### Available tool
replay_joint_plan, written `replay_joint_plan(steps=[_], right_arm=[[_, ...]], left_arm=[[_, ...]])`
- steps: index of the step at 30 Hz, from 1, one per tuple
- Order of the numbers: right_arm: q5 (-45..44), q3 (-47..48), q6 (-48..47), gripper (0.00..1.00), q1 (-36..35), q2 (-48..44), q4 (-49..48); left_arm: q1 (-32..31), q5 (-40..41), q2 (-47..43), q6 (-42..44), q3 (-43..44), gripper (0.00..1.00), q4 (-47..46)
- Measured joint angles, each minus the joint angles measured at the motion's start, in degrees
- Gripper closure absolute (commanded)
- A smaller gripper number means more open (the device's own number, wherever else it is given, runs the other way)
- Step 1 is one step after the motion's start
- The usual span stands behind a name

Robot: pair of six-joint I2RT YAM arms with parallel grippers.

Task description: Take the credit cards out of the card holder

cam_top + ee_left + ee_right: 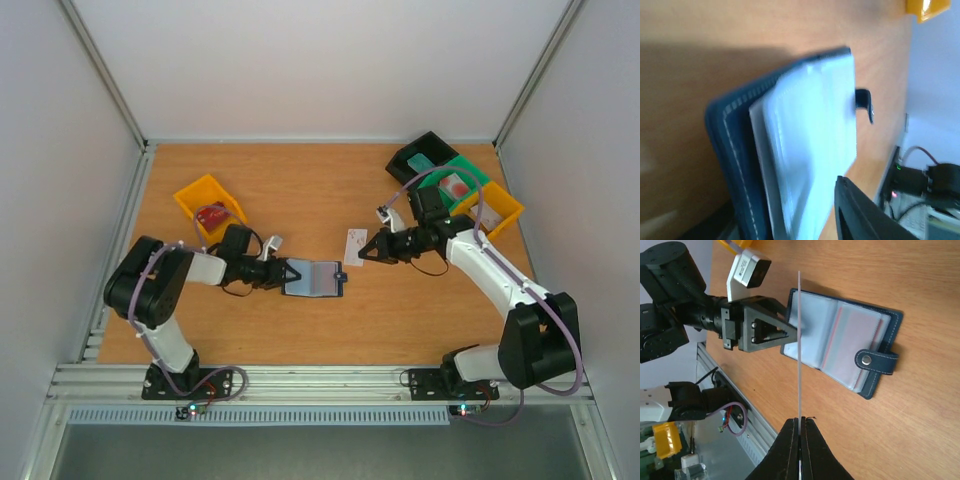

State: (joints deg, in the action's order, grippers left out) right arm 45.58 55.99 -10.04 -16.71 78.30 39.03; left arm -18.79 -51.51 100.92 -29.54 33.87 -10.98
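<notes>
1. Yellow bin (198, 187), far left of counter (310, 190): red item (212, 216) inside.
2. Black bin (428, 147), green bin (478, 177) and second yellow bin (506, 210), clustered far right; reddish item (455, 185) in the green one.
3. Card holder (313, 278), mid-counter: lying open, pale pockets up, tab toward the right arm; reddish card (856, 340) showing in one pocket.
4. Left hand (290, 274): partly open on the card holder's left edge.
5. Right hand (800, 424): pinching a thin credit card (799, 340), seen edge-on, just beside the holder's tab end.
</notes>
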Motion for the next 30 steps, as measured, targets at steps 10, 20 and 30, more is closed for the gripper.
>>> replay_joint_plan(steps=[10,20,30], right_arm=[[-0.74,4.48,2.95,0.99,-1.03,-4.11,0.57],[-2.99,15.02,2.40,0.99,-22.01,-11.21,-12.11],[-5.35,24.04,-4.31,0.99,-32.20,-9.25,-14.08]], left_arm=[[2.43,13.66,-15.91,-0.83,-2.60,0.31,9.44],[3.17,-13.05,-50.62,23.21,9.44,0.30,22.93],[2.67,-22.95,-56.06,23.06,14.91,0.29,15.93]])
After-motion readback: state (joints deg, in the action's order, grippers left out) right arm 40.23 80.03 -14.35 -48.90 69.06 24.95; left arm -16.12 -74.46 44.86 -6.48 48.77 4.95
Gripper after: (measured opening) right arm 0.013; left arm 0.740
